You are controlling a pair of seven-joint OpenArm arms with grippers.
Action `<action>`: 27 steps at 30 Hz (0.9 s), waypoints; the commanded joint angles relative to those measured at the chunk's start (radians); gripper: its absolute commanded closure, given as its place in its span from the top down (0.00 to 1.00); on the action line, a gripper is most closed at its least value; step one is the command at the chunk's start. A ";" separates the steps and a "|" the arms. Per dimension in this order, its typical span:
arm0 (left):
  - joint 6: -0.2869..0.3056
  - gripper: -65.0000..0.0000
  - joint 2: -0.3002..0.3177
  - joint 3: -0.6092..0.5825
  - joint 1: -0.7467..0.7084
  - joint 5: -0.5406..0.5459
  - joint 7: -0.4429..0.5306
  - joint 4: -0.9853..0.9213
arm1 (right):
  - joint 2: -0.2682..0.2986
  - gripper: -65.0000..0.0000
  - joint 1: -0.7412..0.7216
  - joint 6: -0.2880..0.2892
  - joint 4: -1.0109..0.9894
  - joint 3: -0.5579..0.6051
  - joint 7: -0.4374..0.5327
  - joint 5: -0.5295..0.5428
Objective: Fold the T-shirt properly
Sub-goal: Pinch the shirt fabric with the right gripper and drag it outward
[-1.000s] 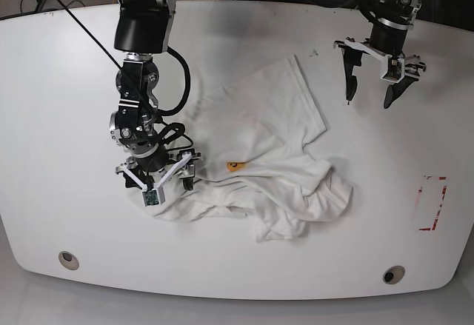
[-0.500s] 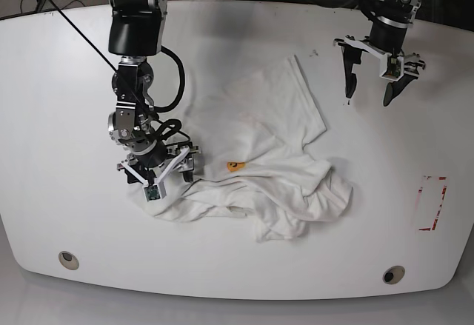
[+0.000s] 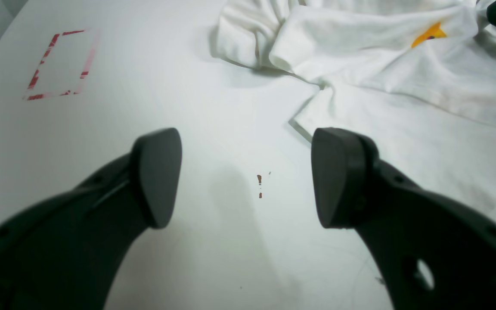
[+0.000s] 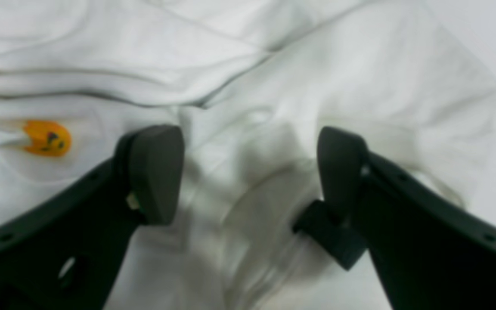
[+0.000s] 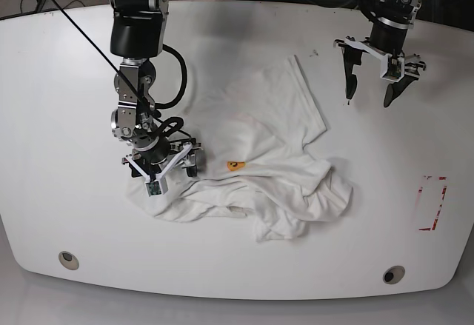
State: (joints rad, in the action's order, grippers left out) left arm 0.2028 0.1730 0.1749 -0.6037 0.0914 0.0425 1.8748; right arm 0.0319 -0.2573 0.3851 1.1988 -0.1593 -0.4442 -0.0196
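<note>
My right gripper (image 5: 164, 171) hangs open and empty over the crumpled T-shirt (image 5: 259, 162) mid-table (image 5: 67, 118). I'd drop onto the hem at seven o'clock, pinching one layer. My left gripper (image 5: 374, 88) waits open at two o'clock.
</note>
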 commanded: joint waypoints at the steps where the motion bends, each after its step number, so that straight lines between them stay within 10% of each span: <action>1: -0.002 0.68 0.008 0.005 -0.001 0.011 0.028 0.016 | -0.003 0.71 -0.023 -0.002 0.024 0.006 0.018 0.011; 27: -0.004 0.68 0.003 0.001 0.008 0.005 0.034 0.016 | 0.008 0.66 0.056 0.003 0.168 0.002 -0.032 0.016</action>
State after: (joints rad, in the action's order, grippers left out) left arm 0.2020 0.1726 0.1738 -0.5949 0.0906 0.0456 1.8744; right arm 0.0315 -0.1833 0.3855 1.3602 -0.1558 -0.5072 -0.0177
